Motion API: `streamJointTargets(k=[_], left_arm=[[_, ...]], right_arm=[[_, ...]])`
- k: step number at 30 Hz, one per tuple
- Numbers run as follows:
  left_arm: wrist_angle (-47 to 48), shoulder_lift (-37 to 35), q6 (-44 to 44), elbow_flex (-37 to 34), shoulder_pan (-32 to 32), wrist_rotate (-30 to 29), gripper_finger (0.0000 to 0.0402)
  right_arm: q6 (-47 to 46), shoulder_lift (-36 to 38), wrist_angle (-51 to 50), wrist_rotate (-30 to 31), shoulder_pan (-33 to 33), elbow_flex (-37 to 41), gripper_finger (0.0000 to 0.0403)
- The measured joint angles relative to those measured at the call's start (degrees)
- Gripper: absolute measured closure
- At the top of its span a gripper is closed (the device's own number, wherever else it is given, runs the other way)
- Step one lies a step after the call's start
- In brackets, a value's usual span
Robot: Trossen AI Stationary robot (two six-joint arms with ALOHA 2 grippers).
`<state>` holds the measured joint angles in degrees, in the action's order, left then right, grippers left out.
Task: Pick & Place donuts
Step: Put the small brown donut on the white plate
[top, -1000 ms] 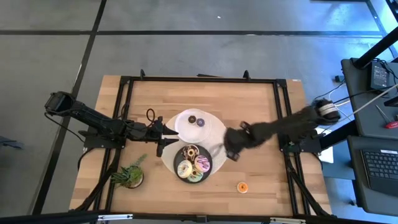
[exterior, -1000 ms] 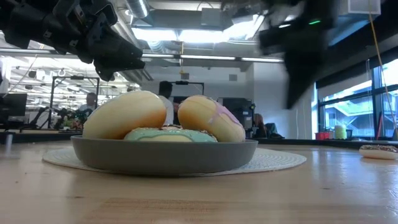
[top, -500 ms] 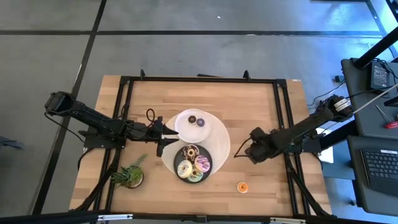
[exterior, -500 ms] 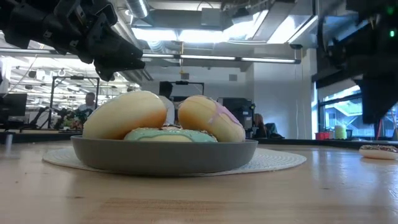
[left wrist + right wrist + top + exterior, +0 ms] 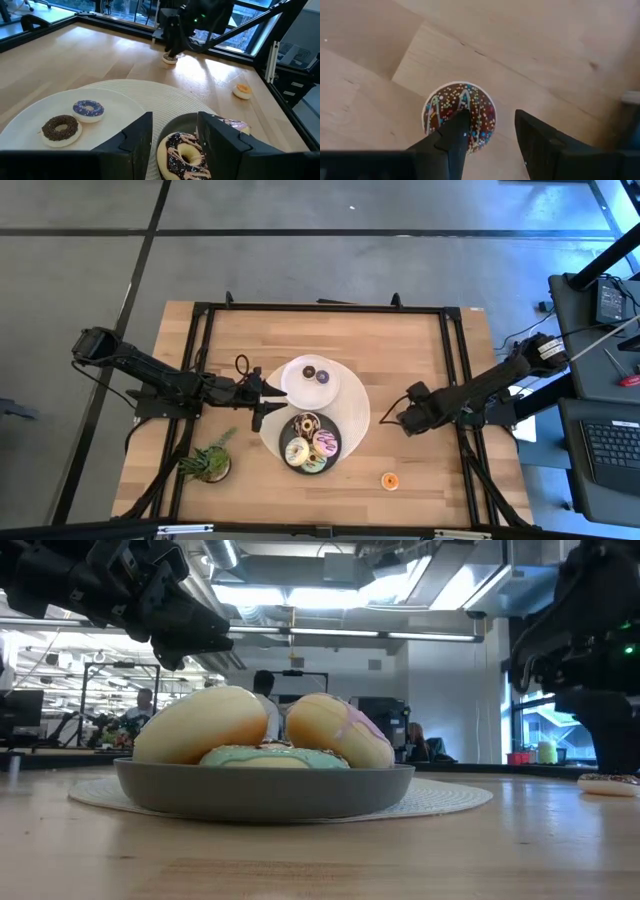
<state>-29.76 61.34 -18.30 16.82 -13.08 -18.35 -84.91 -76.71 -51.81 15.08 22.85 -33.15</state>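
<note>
Four larger donuts (image 5: pixel 309 441), glossy rings with sprinkled icing, are heaped in the round dark grey plate (image 5: pixel 335 446); from the low view their undersides look smooth and pale yellow, with a mint-iced one lying flat between them. Two tiny rings, a brown one (image 5: pixel 61 127) and a purple one (image 5: pixel 88 108), lie side by side on the flat white plate (image 5: pixel 25 130), and both plates rest on a ribbed, cream woven mat (image 5: pixel 165 97). A tiny orange donut (image 5: pixel 390 480) sits alone on the bare wood. The right gripper (image 5: pixel 490 137) hangs directly over a small chocolate donut (image 5: pixel 447 107) with coloured sprinkles, its fingers parted and grasping nothing, one finger overlapping the ring's edge. The left gripper (image 5: pixel 172 137) hovers near the two plates, released and empty. The table (image 5: pixel 400 350) is pale, grained plank wood in a black metal frame; a small potted plant (image 5: pixel 208 463) stands near its corner. Around it lies grey floor, and beyond is an office with ceiling lights and windows.
</note>
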Motion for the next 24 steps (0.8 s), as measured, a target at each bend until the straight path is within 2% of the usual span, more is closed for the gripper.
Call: streamJointTargets(k=[5,11,14,18,24], left_arm=[[0.0,0.0,0.0,0.0,0.0,0.0,0.0252],[0.0,0.0,0.0,0.0,0.0,0.0,0.0252],[0.0,0.0,0.0,0.0,0.0,0.0,0.0250],[0.0,0.0,0.0,0.0,0.0,0.0,0.0250],[0.0,0.0,0.0,0.0,0.0,0.0,0.0253]], right_arm=[[1.1,0.0,3.0,-0.1,-0.7,1.4,0.0259],[1.4,0.0,3.2,-0.2,-0.7,1.4,0.0327],[4.9,-0.1,2.3,-0.2,-0.7,0.3,0.0360],[10.1,-0.1,2.5,3.2,-0.7,-4.7,0.0383],[24.3,-0.1,8.7,11.3,-3.2,-15.0,0.0378]])
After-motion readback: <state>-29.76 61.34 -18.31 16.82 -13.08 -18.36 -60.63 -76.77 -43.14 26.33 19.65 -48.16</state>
